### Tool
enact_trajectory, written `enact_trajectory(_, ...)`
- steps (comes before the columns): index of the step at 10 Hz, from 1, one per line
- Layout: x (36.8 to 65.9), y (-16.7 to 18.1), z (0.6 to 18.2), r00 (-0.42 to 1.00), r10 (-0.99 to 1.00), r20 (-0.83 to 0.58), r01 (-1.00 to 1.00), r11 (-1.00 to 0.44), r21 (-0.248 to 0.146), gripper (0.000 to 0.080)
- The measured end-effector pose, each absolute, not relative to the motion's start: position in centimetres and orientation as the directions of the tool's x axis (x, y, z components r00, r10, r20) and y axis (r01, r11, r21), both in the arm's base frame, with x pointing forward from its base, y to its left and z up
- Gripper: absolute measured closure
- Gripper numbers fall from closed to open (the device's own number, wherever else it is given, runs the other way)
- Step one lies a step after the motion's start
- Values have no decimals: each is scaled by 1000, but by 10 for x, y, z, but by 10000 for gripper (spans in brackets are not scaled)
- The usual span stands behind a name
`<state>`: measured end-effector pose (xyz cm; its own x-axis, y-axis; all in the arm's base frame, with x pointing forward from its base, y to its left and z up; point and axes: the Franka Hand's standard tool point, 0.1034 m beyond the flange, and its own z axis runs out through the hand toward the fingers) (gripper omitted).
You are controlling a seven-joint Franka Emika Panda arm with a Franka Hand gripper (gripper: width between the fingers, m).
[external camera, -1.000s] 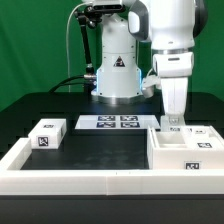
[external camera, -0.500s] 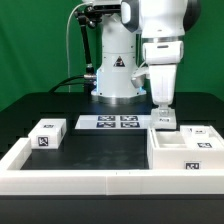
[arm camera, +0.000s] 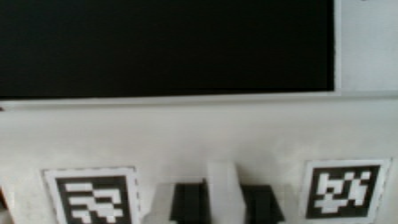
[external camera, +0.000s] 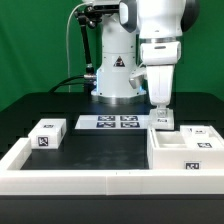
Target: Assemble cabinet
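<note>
Cabinet block [external camera: 163, 119], small and white, directly under the gripper [external camera: 161, 109], one tag facing the exterior camera. Fingers [arm camera: 187, 204] set narrow in the wrist view, dark tips pressed against either side of a thin white rib [arm camera: 222, 190]. Square tags [arm camera: 89, 195] on the white face to both sides of the fingers. Lifted or resting on something: cannot tell from either view. Just in front, toward the exterior view's right, the hollow box [external camera: 186, 163], open side up, tags on its front wall. Inside that box, another tagged white piece [external camera: 205, 131]. Well apart, at the exterior view's left, a loose block [external camera: 47, 133] on the black table [external camera: 105, 150]. Marker board [external camera: 110, 122] flat between the two blocks, farther back. Low white frame [external camera: 70, 182] along the front.
</note>
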<state>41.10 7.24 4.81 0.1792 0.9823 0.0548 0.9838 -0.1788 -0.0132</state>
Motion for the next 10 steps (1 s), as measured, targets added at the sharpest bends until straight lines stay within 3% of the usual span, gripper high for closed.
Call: enact_trajectory(10, 432, 70, 53, 170, 984, 57, 985, -170, -3, 728)
